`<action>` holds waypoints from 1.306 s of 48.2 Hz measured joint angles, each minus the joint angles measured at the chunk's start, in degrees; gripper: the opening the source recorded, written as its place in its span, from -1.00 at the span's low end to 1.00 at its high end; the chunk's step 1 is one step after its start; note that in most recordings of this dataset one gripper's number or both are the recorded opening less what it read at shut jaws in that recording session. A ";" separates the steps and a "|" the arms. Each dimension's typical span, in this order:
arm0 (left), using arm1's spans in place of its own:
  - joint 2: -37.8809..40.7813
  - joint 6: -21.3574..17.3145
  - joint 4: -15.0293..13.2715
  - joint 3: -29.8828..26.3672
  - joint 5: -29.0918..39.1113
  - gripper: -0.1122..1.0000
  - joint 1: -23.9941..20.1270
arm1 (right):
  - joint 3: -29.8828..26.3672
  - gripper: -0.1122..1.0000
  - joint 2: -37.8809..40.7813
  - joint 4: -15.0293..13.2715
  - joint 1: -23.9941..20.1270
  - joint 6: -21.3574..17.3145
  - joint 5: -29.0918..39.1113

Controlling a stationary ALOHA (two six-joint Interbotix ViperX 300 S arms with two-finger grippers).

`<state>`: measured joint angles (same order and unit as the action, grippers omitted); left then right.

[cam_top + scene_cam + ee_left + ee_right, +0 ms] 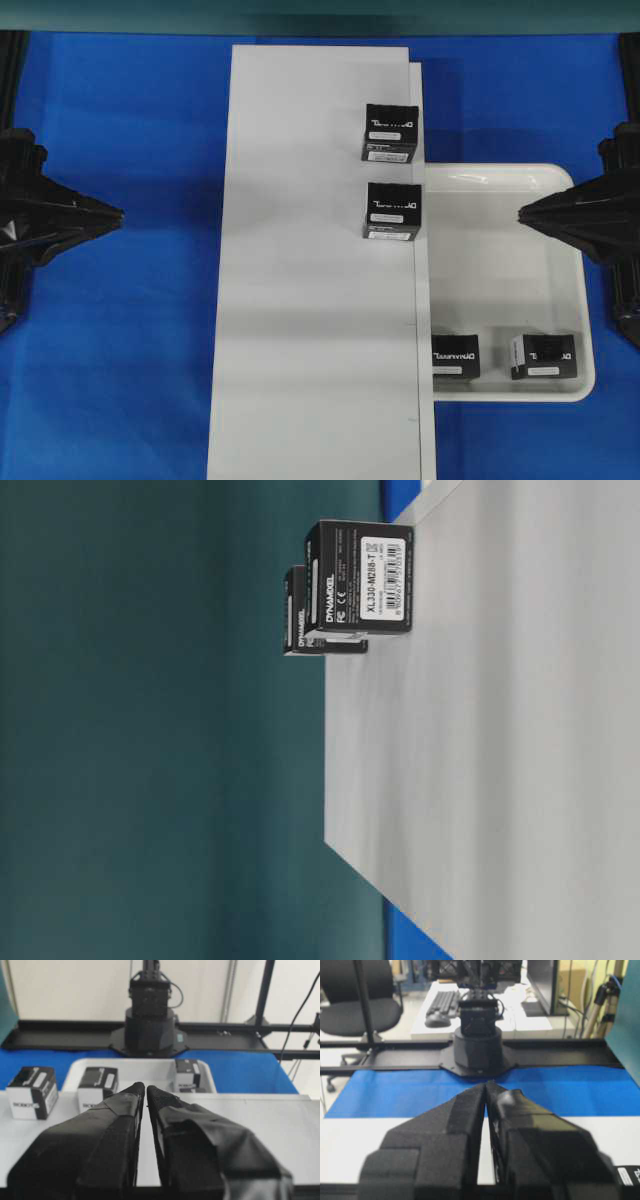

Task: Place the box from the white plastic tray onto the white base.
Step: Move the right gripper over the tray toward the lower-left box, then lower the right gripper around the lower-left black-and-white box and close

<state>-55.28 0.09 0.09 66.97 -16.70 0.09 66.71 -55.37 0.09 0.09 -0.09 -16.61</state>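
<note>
The white plastic tray (pixel 560 290) lies at the right, beside the long white base (pixel 300 300). In the tray's near corner sits a black box (pixel 455 357) with white lettering on top. Two alike boxes (pixel 390 132) (pixel 393 211) stand on the base's right edge, and the table-level view shows them as one box (pixel 360 575) in front of another (pixel 297 610). My left gripper (pixel 118 212) is shut and empty, off the base's left side. My right gripper (pixel 524 212) is shut and empty over the tray's far part, well away from the tray's box. The left wrist view shows shut tips (pixel 145 1088) pointing at the tray (pixel 150 1064).
A second black box (pixel 545 357), with a white label on its side end, sits in the tray's near right corner. Blue table (pixel 120 350) surrounds the base. The opposite arm's black mount (pixel 149 1025) stands behind the tray; a dark rail runs along the far edge.
</note>
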 measured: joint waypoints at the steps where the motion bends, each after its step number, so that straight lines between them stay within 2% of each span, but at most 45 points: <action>1: 0.00 0.09 0.09 0.00 0.18 -0.54 0.09 | 0.09 -0.54 0.00 0.00 -0.09 0.00 0.00; 6: 0.00 1.05 0.62 -0.70 3.25 -0.79 0.00 | -1.23 -0.79 0.00 1.85 -2.02 -1.41 4.57; 10: -0.35 1.23 0.70 -1.93 6.24 -0.90 0.00 | -3.69 -0.82 0.18 3.52 -3.43 -3.34 13.62; 13: -0.44 1.14 0.79 -2.90 8.17 -0.92 0.00 | -6.42 -0.82 0.26 4.13 -3.96 -5.19 21.45; 21: -0.70 1.23 0.88 -4.48 12.48 -0.92 0.00 | -11.95 -0.82 0.62 4.31 -5.27 -9.40 36.91; 32: -0.79 1.23 0.79 -4.57 13.62 -0.93 -0.09 | -16.26 -0.82 3.08 5.89 -7.03 -14.59 52.29; 42: -0.79 1.32 0.79 -4.66 14.33 -0.93 0.00 | -20.21 -0.82 13.01 7.21 -12.30 -15.21 60.21; 50: -0.79 1.32 0.88 -4.75 14.50 -0.93 0.00 | -24.70 -0.82 22.85 7.12 -13.54 -15.12 64.42; 63: -0.70 1.32 0.88 -4.75 14.50 -0.93 -0.09 | -30.67 -0.81 37.09 3.96 -14.24 -14.59 74.00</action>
<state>-55.99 1.41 0.97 62.23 -2.20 0.00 36.04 -18.28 4.04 -14.15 -14.68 57.39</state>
